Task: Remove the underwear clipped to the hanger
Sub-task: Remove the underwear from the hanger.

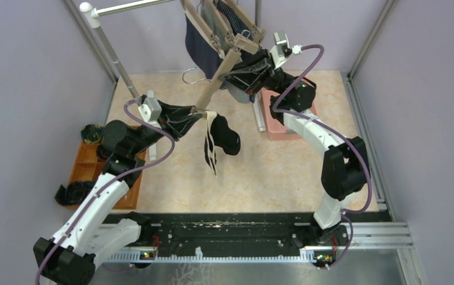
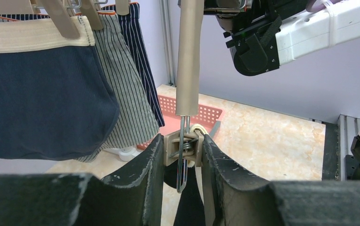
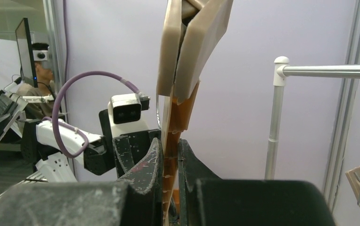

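The left tool [image 1: 196, 114] pinches the beige clip [image 2: 173, 148] at the low end of the tilted, straight hanger [image 2: 189, 56]; the right tool [image 3: 170, 157] is clamped on it higher up. Soft black underwear [image 1: 223, 138] dangles limp from that clip, long axis vertical.

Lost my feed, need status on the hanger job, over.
Left gripper pinching end clip. Right gripper shut on hanger. Black underwear hangs from that clip. Nothing blocking.
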Action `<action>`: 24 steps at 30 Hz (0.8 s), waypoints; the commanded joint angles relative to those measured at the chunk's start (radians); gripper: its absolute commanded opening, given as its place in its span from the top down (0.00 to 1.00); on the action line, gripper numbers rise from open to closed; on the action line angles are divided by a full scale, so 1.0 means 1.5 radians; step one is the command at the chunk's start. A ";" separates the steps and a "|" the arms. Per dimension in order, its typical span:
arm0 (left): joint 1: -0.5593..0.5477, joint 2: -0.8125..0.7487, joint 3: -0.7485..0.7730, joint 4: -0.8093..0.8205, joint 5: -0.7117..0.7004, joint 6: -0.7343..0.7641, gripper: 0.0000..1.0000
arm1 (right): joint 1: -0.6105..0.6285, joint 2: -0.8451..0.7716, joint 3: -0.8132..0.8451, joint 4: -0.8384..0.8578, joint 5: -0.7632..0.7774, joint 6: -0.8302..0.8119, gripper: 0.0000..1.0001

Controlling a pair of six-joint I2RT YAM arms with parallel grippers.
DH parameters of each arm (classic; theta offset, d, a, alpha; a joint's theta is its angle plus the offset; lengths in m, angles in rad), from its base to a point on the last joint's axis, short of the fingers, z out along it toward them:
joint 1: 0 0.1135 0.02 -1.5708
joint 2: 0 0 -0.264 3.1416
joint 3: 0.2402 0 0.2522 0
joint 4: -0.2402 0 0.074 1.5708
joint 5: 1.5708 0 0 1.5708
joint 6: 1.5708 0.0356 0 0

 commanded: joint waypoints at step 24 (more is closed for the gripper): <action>0.000 0.020 0.108 -0.161 0.116 0.063 0.54 | -0.002 -0.028 0.004 0.074 0.050 0.013 1.00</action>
